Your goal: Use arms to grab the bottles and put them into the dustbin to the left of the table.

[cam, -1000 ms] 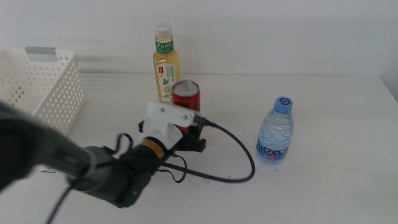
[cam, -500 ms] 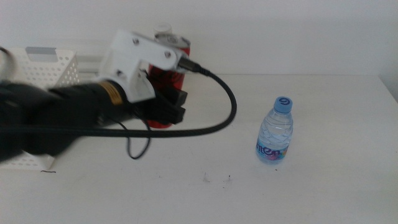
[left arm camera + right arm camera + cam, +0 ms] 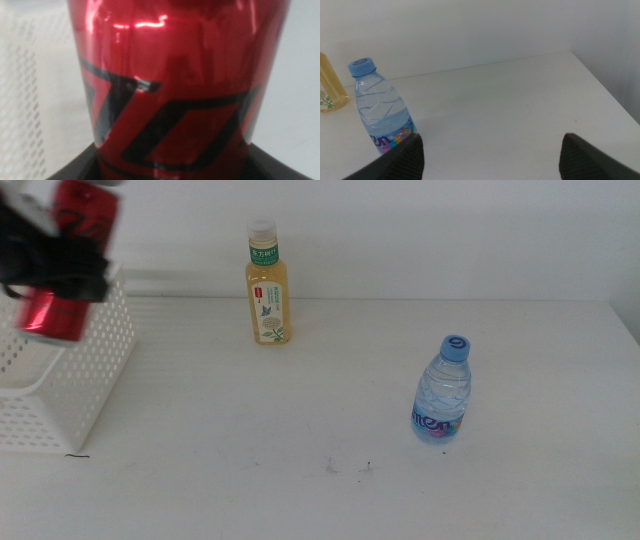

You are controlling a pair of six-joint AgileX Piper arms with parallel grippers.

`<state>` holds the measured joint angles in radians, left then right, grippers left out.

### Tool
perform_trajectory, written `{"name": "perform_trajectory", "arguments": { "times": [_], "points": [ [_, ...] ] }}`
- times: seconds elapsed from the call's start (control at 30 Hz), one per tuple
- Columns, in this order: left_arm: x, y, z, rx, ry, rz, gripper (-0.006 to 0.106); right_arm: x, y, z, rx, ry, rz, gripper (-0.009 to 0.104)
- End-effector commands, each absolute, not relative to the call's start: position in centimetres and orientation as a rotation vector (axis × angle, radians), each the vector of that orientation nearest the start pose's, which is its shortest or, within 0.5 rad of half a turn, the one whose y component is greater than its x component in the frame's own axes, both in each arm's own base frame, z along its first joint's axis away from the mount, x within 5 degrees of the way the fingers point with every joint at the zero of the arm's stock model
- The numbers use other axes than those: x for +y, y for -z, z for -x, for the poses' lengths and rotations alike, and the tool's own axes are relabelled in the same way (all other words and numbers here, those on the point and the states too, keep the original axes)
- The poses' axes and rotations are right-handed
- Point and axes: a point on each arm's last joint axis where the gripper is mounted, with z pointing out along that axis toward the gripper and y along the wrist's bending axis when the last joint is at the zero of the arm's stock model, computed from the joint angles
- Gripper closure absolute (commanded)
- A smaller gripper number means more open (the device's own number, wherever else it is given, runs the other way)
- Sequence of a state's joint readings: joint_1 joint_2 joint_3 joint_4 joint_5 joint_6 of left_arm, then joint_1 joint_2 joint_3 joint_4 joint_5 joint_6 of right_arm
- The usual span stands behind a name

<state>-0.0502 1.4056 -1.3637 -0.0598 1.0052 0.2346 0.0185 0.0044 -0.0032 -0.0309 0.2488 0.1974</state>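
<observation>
Left gripper [image 3: 55, 265] pinching slim red metal can [image 3: 68, 260], tilted, above white perforated plastic dustbin [image 3: 70, 380] at worktop [image 3: 300, 410] left edge. Yellow tea bottle with white cap [image 3: 266, 283] upright near far edge. Clear water bottle with blue cap [image 3: 442, 392] upright toward right. Right gripper [image 3: 490, 155] spread, near water bottle.
</observation>
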Motion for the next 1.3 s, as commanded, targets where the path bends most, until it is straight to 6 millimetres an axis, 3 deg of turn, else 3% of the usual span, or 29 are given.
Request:
{"name": "perform_trajectory", "arguments": {
  "times": [0.0, 0.13, 0.4, 0.6, 0.77, 0.93, 1.07, 1.2, 1.23, 1.27],
  "points": [
    [0.3, -37.5, -30.0, 2.565, -0.028, -0.317, 0.089, 0.0, -19.2, -5.5, 1.719, -0.114, -0.128, 0.005],
    [3.4, -37.0, -31.9, 2.669, -0.047, -0.245, 0.089, 0.0, -19.2, -5.5, 1.719, -0.114, -0.128, 0.005],
    [7.9, -35.6, -36.5, 2.7, -0.092, -0.15, 0.089, 0.0, -19.2, -5.5, 1.719, -0.114, -0.128, 0.005],
    [8.9, -31.6, -41.0, 2.762, -0.066, -0.193, 0.089, 0.0, -19.2, -5.5, 1.719, -0.114, -0.128, 0.005],
    [9.8, -27.4, -42.7, 2.85, -0.108, -0.229, 0.088, 0.0, -19.2, -5.5, 1.719, -0.114, -0.128, 0.005],
    [10.3, -24.7, -44.1, 2.853, -0.14, -0.227, 0.081, 0.0, -19.2, -5.5, 1.719, -0.114, -0.128, 0.005],
    [10.5, -22.7, -44.9, 2.859, -0.124, -0.219, 0.066, 0.0, -19.2, -5.5, 1.719, -0.114, -0.128, 0.005],
    [10.5, -21.7, -45.2, 2.877, -0.095, -0.213, 0.043, 0.0, -19.2, -5.5, 1.719, -0.114, -0.128, 0.005],
    [10.5, -22.2, -45.1, 2.872, -0.093, -0.166, 0.016, 0.0, -19.2, -5.5, 1.719, -0.114, -0.128, 0.005],
    [10.5, -22.5, -45.1, 2.872, -0.09, -0.148, 0.009, 0.0, -19.2, -5.5, 1.719, -0.114, -0.128, 0.005]
  ]
}}
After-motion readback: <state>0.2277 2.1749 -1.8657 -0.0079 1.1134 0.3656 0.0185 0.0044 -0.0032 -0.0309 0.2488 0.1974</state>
